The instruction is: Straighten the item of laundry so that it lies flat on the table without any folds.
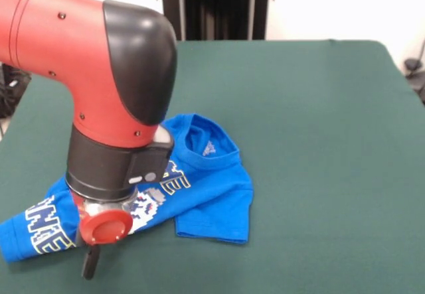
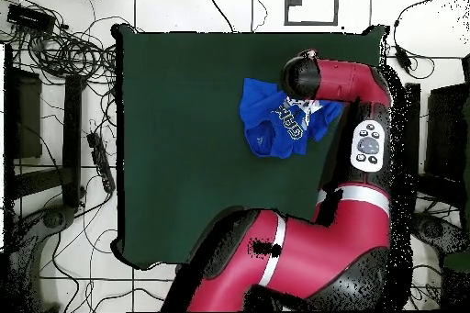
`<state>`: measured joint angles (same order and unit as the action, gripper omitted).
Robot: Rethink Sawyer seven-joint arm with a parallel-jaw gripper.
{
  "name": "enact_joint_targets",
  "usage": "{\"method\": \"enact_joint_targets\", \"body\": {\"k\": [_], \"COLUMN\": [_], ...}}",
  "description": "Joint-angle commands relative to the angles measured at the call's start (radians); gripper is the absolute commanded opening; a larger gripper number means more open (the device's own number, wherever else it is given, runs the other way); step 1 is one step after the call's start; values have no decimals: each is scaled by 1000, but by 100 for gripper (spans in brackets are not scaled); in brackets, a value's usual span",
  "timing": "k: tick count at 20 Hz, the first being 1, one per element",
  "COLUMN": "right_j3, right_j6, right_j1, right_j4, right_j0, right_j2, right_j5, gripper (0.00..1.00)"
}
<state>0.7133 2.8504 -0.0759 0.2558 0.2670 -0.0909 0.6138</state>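
The T-shirt point(image 1: 199, 188) is seen rumpled on the table point(image 1: 319, 121), lying at roughly 7 o'clock of the cloth's centre in the front view, near the front-left corner. In the overhead view it sits at approx. 1 o'clock of centre point(image 2: 280, 121), close to the top edge. The collar is turned toward 2 o'clock in the front view. One sleeve is doubled over toward 5 o'clock. The lettered body is bunched out toward 8 o'clock under the arm.

The gripper point(image 1: 89, 261) is lowered over the lettered end, w/ most of it masked by the wrist housing and a red disc. Only a dark tip is shown near the shirt's lower edge. Whether the jaws are parted or closed cannot be told, but no cloth is held.

The step in hand is judged to be a pull on the bunched hem end. For it to be done well:
- only the top layer should be taken, at the hem edge, not mid-fabric;
- the pull should be made low and slow toward 8 o'clock, away from the collar;
- the table edge is near, so travel should be kept short;
- the folded sleeve at 5 o'clock should be left for a separate pass.
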Motion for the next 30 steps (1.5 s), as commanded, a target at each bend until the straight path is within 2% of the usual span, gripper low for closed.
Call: {"method": "enact_joint_targets", "body": {"k": [1, 11, 17, 22, 30], "right_j3": [213, 271, 205, 199, 124], "right_j6": [-146, -176, -197, -144, -78], "right_j1": [-49, -105, -27, -24, -3], "right_j4": [28, 55, 67, 87, 79], "right_j0": [-15, -3, 32, 10, -32], "right_j2": [40, 32, 104, 102, 90], "right_j5": [45, 60, -39, -113, -105], "gripper": [100, 100, 100, 100, 100]}}
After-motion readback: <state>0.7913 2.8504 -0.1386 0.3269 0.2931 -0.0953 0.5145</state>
